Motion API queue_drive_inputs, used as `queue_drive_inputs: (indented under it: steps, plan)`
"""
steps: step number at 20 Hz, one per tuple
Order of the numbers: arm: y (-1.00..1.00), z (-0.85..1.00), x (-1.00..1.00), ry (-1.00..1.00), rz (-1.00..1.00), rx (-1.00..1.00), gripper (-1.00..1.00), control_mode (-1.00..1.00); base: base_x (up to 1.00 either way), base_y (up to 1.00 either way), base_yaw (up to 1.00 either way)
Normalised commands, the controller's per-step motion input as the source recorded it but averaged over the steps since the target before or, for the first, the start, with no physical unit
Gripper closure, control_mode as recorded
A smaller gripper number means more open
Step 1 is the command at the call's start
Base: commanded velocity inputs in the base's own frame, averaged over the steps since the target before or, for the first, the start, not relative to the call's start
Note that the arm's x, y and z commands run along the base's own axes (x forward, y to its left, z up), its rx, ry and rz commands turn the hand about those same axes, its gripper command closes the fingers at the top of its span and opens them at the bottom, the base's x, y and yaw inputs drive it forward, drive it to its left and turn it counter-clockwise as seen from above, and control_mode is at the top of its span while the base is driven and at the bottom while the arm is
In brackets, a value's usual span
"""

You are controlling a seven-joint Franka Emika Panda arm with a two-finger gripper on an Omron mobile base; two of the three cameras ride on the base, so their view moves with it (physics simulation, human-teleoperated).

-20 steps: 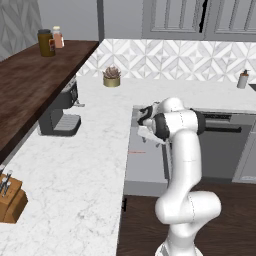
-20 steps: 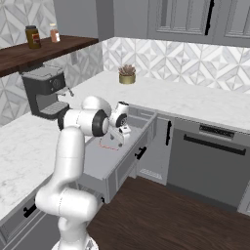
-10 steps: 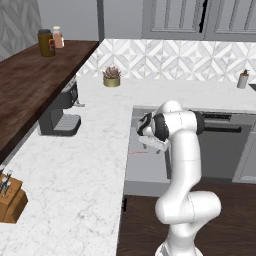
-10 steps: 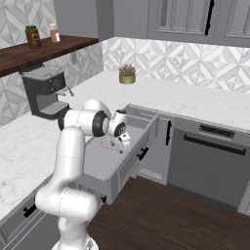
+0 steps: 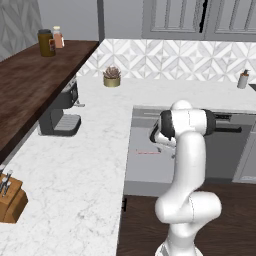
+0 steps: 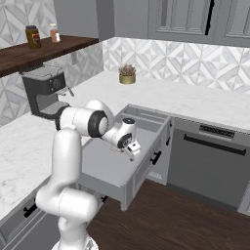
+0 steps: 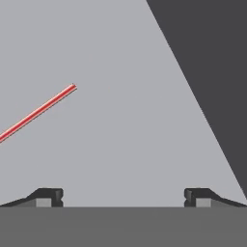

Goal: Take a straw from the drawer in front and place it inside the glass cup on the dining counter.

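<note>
Over the open drawer (image 6: 117, 171), pulled out from the marble worktop (image 5: 85, 155), the arm bends at the elbow and tips its hand downward, so the step in hand looks like pushing the drawer further open from inside. Its gripper (image 7: 123, 197) hangs with jaws spread wide and empty. On the grey drawer floor lies the thin red straw (image 7: 36, 113), off to one side of the fingertips (image 7: 48, 195); the next move likely calls for pushing the drawer further out.

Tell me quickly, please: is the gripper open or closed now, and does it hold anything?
Gripper: open, holding nothing; the red straw lies on the drawer floor, off to one side of the fingertips.
</note>
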Motion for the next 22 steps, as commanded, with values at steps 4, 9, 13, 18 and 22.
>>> queue_drive_inputs:
  steps: [4, 9, 13, 18, 22]
  plan:
    - [-1.0, 0.36, -0.71, -0.12, 0.0, -0.09, -1.0, -1.0, 0.0, 0.0, 0.0]
    - [-1.0, 0.62, -0.39, -0.07, 0.0, -0.12, -1.0, -1.0, 0.0, 0.0, 0.0]
    - [-1.0, 0.76, -0.03, 0.0, 0.0, -0.12, -1.0, -1.0, 0.0, 0.0, 0.0]
    - [0.05, 0.56, 0.0, 0.01, 0.11, -0.02, -1.0, -1.0, 0.0, 0.0, 0.0]
    - [0.93, 0.42, 0.01, 0.13, 0.38, 0.0, -1.0, -1.0, 0.0, 0.0, 0.0]
